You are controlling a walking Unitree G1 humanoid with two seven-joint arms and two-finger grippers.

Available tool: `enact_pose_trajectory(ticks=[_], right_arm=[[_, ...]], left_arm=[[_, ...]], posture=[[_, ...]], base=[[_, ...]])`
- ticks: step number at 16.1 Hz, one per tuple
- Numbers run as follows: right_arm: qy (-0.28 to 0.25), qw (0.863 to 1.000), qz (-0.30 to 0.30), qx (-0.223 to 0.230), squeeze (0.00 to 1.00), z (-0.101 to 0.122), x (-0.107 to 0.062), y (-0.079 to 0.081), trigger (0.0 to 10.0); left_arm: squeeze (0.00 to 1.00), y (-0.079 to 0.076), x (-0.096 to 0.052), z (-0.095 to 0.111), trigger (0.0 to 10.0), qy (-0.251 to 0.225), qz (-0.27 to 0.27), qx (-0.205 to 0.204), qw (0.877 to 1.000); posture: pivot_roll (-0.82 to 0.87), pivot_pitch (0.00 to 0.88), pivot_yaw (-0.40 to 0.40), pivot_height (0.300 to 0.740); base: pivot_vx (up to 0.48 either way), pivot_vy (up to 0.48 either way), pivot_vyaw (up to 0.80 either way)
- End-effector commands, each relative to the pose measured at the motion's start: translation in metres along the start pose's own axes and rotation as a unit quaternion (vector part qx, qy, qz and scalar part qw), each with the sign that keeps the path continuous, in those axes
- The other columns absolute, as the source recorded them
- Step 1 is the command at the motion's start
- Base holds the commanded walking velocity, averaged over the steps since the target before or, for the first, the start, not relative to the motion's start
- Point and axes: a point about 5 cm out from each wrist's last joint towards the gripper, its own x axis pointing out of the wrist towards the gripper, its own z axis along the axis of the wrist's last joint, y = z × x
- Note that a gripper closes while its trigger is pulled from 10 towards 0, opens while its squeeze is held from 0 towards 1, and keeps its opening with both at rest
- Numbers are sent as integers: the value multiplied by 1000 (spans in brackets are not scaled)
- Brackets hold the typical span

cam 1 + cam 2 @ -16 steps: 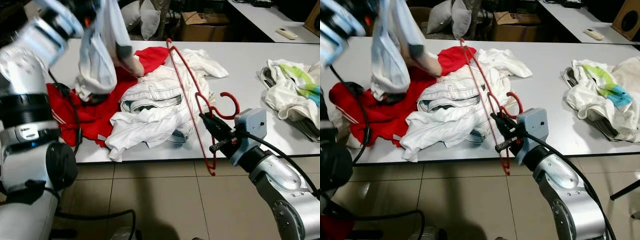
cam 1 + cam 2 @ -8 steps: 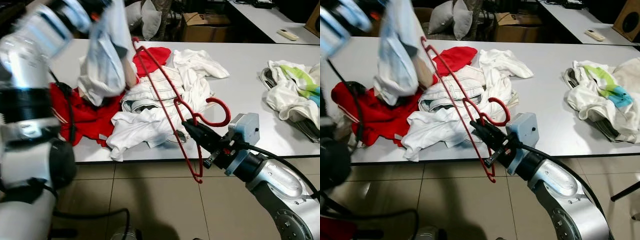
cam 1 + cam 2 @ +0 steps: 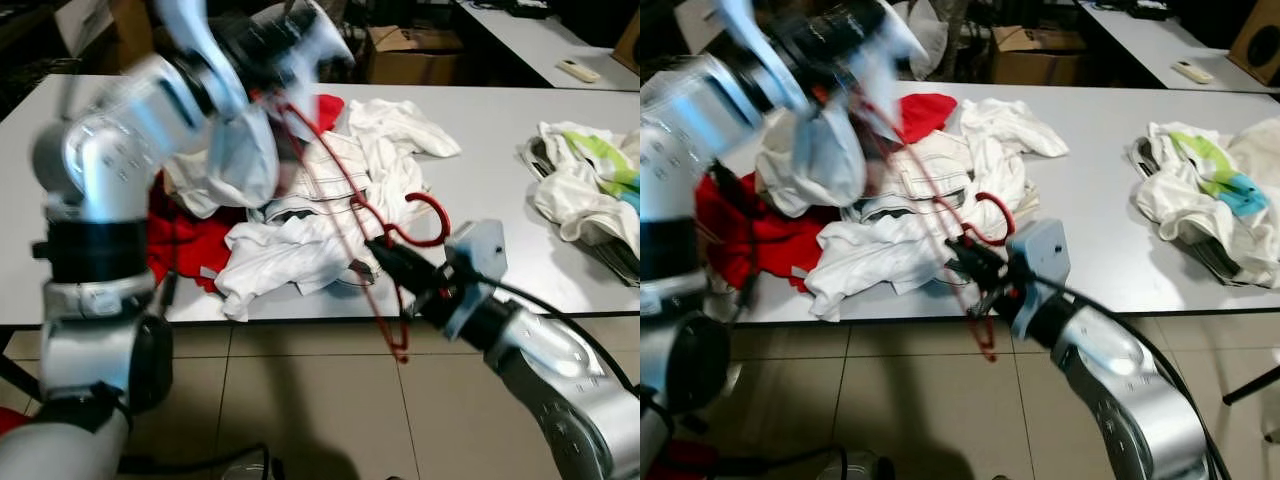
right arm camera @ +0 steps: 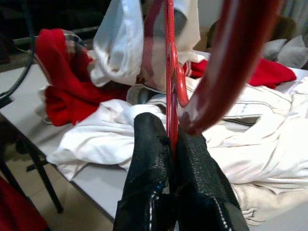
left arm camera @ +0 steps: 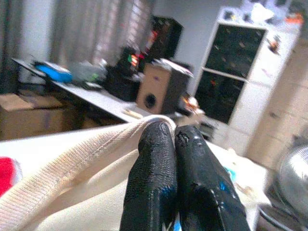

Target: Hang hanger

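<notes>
Hanger (image 3: 345, 190) sits clamped at its neck in your right gripper (image 4: 172, 139), fingers clenched on the red wire, slanting above the clothes pile (image 3: 300, 235) on the counter (image 3: 480, 160). Left gripper (image 5: 174, 144) pinches a pale garment (image 3: 235, 155) beside the hanger's upper arm. Steer that arm into the garment's opening; avoid snagging the pile.

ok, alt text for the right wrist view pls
The right gripper, two black fingers seen from behind, is clamped on a thin red hanger whose hook curves past close up. Beyond lie white clothes and a red garment on a table.
</notes>
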Motion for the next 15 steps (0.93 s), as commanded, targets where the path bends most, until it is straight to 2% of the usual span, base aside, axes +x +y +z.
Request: enact_pose_trajectory(ticks=[1, 4, 5, 6, 7, 9, 10, 13, 15], right_arm=[[16, 1000, -13, -8, 0, -2, -1, -4, 10000], [36, 998, -41, -14, 0, -8, 0, -11, 10000], [26, 999, -46, -7, 0, -5, 1, -12, 10000], [15, 999, -45, -1, 0, -2, 3, -12, 10000], [13, 999, -42, 1, 0, -1, 3, -11, 10000], [13, 999, -38, 1, 0, -1, 3, -10, 10000], [14, 999, -37, 4, 0, -2, 3, -8, 10000], [9, 999, -50, 20, 0, -3, 2, -9, 10000], [11, 996, -83, 30, 0, -7, 0, -17, 10000]], left_arm=[[0, -11, 3, 3, 0, 2, -26, 6, 1000], [0, -14, 4, -6, 0, 17, -29, -3, 999], [0, -12, 4, -12, 9804, 36, -18, 10, 999], [0, -5, 4, -23, 10000, 67, 8, 38, 997], [1000, -1, 2, -31, 10000, 98, 20, 87, 991], [1000, 0, 0, -44, 10000, 140, 24, 127, 982], [1000, -5, 1, -47, 10000, 140, 10, 106, 984], [1000, -10, -6, -46, 10000, 142, -12, 99, 985], [1000, -15, -19, -38, 10000, 119, -45, 78, 989]], posture=[[18, 7, -13, 740], [18, 9, -20, 740], [15, 10, -18, 740], [14, 11, -18, 740], [13, 12, -17, 740], [12, 14, -14, 740], [13, 15, -12, 740], [13, 19, -8, 740], [14, 24, -6, 740]], base=[[0, 0, 0], [0, 0, 0], [0, 0, 0], [0, 0, 0], [0, 0, 0], [0, 0, 0], [0, 0, 0], [0, 0, 0], [0, 0, 0]])
